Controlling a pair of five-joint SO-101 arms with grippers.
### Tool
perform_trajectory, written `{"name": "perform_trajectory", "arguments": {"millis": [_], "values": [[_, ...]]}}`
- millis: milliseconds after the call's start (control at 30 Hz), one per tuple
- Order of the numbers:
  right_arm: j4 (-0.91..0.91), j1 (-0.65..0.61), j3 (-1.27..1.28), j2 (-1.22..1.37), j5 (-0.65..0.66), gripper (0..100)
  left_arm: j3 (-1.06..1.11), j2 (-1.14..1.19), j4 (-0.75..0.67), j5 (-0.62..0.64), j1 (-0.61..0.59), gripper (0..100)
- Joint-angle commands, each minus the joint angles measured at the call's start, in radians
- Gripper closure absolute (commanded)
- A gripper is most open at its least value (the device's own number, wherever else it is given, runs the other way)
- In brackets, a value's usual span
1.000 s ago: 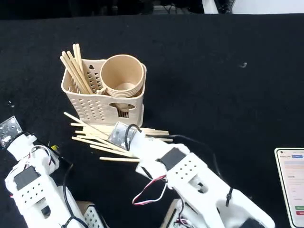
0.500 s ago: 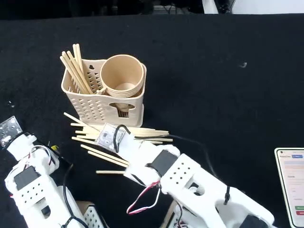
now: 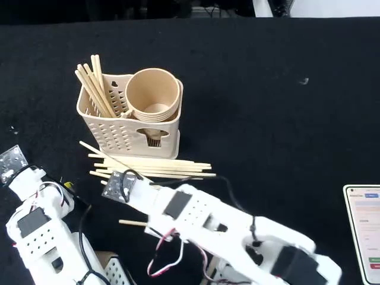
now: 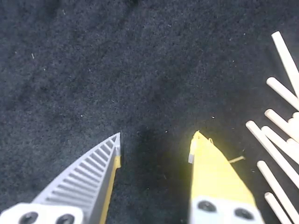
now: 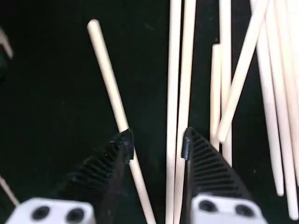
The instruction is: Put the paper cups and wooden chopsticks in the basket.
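A: What is on the fuzzy black cloth table [image 3: 267, 119]?
B: A cream plastic basket with holes [image 3: 127, 133]. Round brown paper cups [image 3: 152, 92] and thin wooden chopsticks [image 3: 94, 83] stand inside it. Loose chopsticks [image 3: 172, 166] lie flat in front.
A: And the grippers?
B: The right gripper [image 5: 156, 137] is part open over loose chopsticks, gripping nothing. The left gripper [image 4: 156, 140] is part open over bare cloth.

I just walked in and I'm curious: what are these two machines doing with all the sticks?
Two robot arms are packing a basket. Stacked paper cups and some chopsticks already stand in it; loose chopsticks lie on the table in front. The right gripper is open, low over that pile. The left gripper is open over bare table beside it.
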Motion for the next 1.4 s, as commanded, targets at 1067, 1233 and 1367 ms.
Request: {"name": "perform_trajectory", "arguments": {"millis": [1067,1233,1367], "values": [[-0.025,0.068,-0.255,0.289,0.081,85.1,-0.012,-0.015,-0.014,0.002,0.007,76],[0.130,0.066,-0.364,0.245,0.080,85.1,-0.012,-0.015,-0.014,0.002,0.007,76],[0.227,0.038,-0.410,0.156,0.021,85.1,-0.012,-0.015,-0.014,0.002,0.007,76]]}}
